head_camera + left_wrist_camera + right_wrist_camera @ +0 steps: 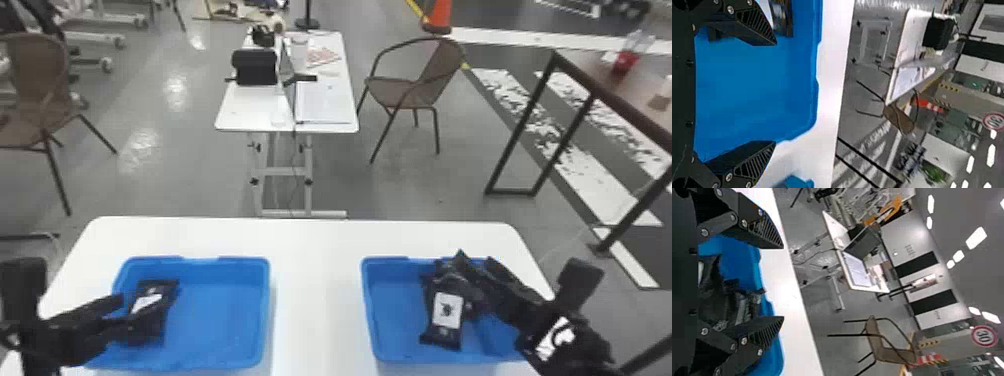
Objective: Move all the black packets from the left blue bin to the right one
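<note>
Tool of left arm [776,93] gapes wide, nothing between its fingers. Tool of right arm [783,283] also wide, at the packet pile [447,317] in the right blue bin [395,315]. Black packet [152,300] lies at the outer side of the left blue bin [220,320], beyond one left finger. Judgement: pick is the step in hand; shift outward until fingers straddle the packet, lower without pressing the wall, close squarely, lift over the rim. Table [320,280] spans between bins.
</note>
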Tool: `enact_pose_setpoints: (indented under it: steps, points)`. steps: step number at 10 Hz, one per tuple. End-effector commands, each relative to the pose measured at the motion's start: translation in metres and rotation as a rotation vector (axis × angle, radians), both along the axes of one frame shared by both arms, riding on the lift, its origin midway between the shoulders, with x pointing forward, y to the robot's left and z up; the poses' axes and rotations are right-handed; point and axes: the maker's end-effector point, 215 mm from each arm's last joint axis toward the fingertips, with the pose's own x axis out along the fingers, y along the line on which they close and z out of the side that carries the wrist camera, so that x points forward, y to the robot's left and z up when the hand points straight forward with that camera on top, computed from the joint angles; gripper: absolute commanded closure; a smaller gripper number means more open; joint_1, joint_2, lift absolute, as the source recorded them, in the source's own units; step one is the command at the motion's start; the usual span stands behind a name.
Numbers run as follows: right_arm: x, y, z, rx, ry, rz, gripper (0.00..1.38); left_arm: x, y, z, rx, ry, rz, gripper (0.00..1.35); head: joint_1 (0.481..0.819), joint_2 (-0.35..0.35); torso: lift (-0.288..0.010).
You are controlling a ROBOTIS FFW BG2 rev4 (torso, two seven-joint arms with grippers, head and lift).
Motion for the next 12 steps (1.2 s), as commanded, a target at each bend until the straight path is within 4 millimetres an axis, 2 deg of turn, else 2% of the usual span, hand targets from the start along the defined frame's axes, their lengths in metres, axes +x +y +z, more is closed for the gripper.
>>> enact_pose_setpoints:
  steps: [1, 2, 3, 4, 5, 6, 8, 12]
  points:
    - [0.001, 0.019, 0.043, 0.037, -0.107, 0.008, 0.32, -0.017, 0.044, -0.016, 0.110, 0.126, 0.103, 0.15, 0.695, -0.056, 0.000]
    - [0.003, 0.034, 0.056, 0.066, -0.140, 0.038, 0.32, -0.022, 0.059, -0.027, 0.176, 0.168, 0.152, 0.15, 0.695, -0.027, 0.000]
    - [0.002, 0.047, 0.067, 0.101, -0.169, 0.067, 0.32, -0.018, 0.062, -0.040, 0.242, 0.202, 0.202, 0.15, 0.695, 0.029, 0.000]
    - [-0.001, 0.054, 0.067, 0.122, -0.174, 0.082, 0.33, -0.001, 0.036, -0.055, 0.191, 0.207, 0.180, 0.15, 0.695, 0.068, 0.000]
    - [-0.002, 0.063, 0.063, 0.143, -0.168, 0.095, 0.33, 0.016, -0.004, -0.064, 0.144, 0.215, 0.126, 0.17, 0.695, 0.067, 0.000]
    - [-0.003, 0.068, 0.059, 0.155, -0.163, 0.103, 0.33, 0.031, -0.023, -0.066, 0.137, 0.219, 0.122, 0.19, 0.695, 0.055, 0.000]
    - [-0.004, 0.076, 0.055, 0.172, -0.157, 0.118, 0.33, 0.033, -0.027, -0.074, 0.179, 0.259, 0.153, 0.19, 0.695, 0.009, 0.000]
    - [-0.009, 0.081, 0.050, 0.202, -0.152, 0.125, 0.33, 0.023, -0.002, -0.084, 0.267, 0.297, 0.197, 0.19, 0.695, 0.022, 0.000]
